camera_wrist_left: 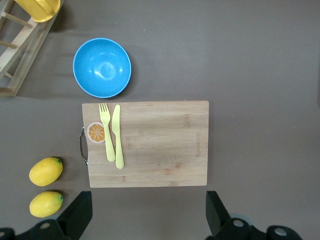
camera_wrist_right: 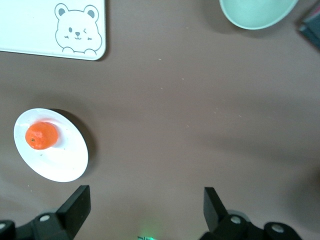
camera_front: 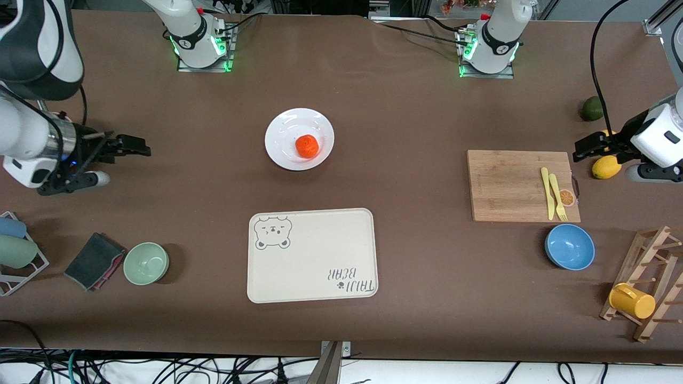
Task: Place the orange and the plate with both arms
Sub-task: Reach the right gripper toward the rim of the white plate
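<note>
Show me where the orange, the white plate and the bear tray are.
orange [camera_front: 307, 146]: front view, middle of the fruit.
white plate [camera_front: 283, 128]: front view, bare rim.
bear tray [camera_front: 315, 256]: front view, blank centre.

Bare table around the plate [camera_front: 277, 130]; tray [camera_front: 312, 256] just nearer the camera.

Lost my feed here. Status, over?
Left gripper open over lemons; right gripper open over bare table. Orange on plate. Nothing in the way.

"TAIJI BEAR" on cream tray [camera_front: 312, 256]
</note>
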Tool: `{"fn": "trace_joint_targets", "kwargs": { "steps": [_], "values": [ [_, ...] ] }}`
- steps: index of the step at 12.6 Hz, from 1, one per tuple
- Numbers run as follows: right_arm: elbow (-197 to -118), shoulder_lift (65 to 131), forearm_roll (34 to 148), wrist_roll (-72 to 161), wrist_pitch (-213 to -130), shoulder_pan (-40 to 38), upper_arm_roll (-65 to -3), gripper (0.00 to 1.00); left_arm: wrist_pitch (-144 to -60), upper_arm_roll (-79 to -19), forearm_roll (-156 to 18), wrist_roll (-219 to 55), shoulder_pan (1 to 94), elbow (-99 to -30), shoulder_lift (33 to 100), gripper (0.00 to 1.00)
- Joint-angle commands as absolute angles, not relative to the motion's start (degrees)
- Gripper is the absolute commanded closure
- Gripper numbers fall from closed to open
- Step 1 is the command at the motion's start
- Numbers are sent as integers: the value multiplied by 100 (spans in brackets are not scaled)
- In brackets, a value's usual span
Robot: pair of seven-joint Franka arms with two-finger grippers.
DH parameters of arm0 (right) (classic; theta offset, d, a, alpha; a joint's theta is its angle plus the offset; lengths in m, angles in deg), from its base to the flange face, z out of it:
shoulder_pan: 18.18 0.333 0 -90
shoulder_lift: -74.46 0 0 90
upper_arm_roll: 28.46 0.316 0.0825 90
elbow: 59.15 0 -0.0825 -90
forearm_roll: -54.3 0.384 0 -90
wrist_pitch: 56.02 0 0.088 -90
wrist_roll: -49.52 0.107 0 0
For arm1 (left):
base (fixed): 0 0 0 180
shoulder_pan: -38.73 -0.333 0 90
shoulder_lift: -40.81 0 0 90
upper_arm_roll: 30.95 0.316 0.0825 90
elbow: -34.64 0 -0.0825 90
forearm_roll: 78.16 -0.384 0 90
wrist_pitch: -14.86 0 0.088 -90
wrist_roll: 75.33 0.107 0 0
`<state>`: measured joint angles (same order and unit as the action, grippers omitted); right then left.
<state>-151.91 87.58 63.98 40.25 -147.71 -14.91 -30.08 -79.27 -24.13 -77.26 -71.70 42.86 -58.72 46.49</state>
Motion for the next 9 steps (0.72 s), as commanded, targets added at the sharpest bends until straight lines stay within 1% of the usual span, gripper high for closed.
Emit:
{"fn": "trace_joint_targets", "kwargs": {
  "steps": [1,3,5,7,9],
  "values": [
    [-15563,8755,7104,3968,-15066,-1422,-3022,0,-7866,-2419,-7825,-7040,4269,-5940,4521,0],
    [-16273,8694,7738,3915,-15714,-1431,-2953,0,-7849,-2427,-7825,-7040,4269,-5931,4512,0],
    [-16907,8632,8274,3723,-16286,-1431,-2742,0,-7840,-2427,-7825,-7040,4286,-5914,4521,0],
    [-17443,8623,9108,3356,-16770,-1440,-2583,0,-7866,-2427,-7799,-6970,4321,-5853,4538,0],
    [-18049,8632,9951,2662,-17140,-1440,-2574,0,-7857,-2427,-7737,-6970,4339,-5729,4582,0]
  ]
}}
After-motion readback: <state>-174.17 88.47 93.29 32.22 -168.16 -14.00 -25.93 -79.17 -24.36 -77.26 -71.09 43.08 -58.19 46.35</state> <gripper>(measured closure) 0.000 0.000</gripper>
